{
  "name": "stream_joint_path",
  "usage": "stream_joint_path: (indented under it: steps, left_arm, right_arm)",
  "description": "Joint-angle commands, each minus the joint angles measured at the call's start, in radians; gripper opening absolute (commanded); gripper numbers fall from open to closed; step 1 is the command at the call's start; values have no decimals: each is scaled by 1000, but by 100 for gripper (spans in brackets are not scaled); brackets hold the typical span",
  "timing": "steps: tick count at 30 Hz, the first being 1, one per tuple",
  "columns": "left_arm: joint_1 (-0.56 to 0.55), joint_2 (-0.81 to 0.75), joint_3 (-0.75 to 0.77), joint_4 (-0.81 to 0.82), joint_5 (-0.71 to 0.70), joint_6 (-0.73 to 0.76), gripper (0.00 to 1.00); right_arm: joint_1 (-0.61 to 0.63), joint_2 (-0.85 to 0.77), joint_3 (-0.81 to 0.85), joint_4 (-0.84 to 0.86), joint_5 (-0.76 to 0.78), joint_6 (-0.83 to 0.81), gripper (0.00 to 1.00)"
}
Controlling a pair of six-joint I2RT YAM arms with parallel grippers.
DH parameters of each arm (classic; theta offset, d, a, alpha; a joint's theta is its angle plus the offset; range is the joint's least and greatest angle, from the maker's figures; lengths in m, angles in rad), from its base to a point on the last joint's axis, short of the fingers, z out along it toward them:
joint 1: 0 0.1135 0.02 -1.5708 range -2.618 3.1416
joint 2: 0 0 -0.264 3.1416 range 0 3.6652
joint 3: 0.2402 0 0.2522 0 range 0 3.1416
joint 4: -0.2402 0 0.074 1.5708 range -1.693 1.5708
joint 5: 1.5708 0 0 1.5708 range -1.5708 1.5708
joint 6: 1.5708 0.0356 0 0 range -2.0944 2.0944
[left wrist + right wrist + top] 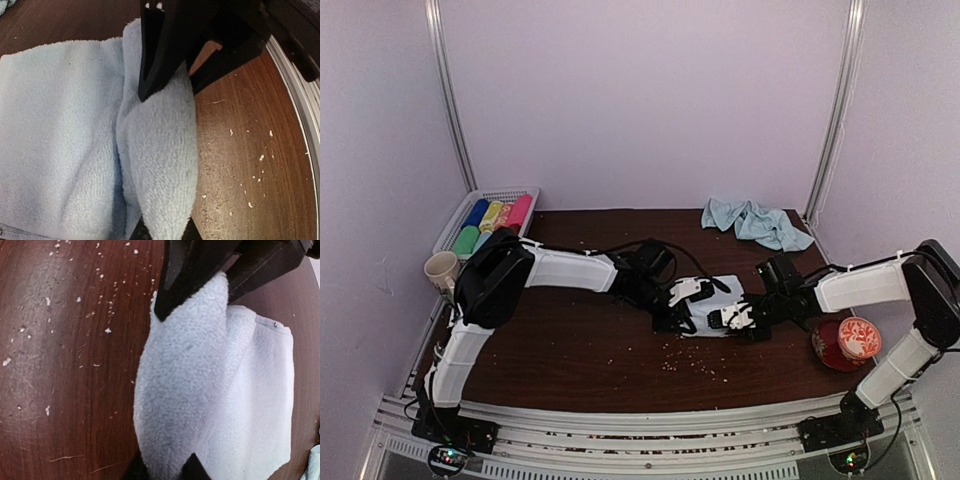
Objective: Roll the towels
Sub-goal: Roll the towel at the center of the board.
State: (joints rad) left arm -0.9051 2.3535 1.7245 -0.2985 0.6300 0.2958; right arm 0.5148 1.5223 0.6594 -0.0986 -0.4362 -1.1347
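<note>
One pale blue towel [722, 297] lies folded flat in the middle of the table. Its near edge is lifted into a thick fold [160, 150], also seen in the right wrist view [175, 380]. My left gripper [162, 234] is shut on one end of that fold. My right gripper [165, 471] pinches the other end, jaws closed onto the cloth. In the top view the left gripper [682, 308] and the right gripper [736, 320] face each other across the towel. A second towel [756, 222] lies crumpled at the back right.
A white basket [460, 222] with several bright coloured rolls stands at the back left, and a cream cup [441, 269] sits in front of it. A red bowl [846, 343] is by the right arm. Crumbs [692, 362] dot the dark wooden table [570, 350].
</note>
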Motion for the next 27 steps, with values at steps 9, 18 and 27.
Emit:
stream_joint_path:
  steps: [9, 18, 27]
  left_arm:
    - [14, -124, -163, 28, -241, 30, 63]
    - [-50, -326, -408, 331, -490, 134, 76]
    - [-161, -332, -596, 666, -726, 321, 77]
  right_arm:
    - [-22, 159, 218, -316, -72, 67, 6]
    - [-75, 281, 358, -569, -181, 43, 6]
    - [-118, 456, 551, -822, -284, 47, 8]
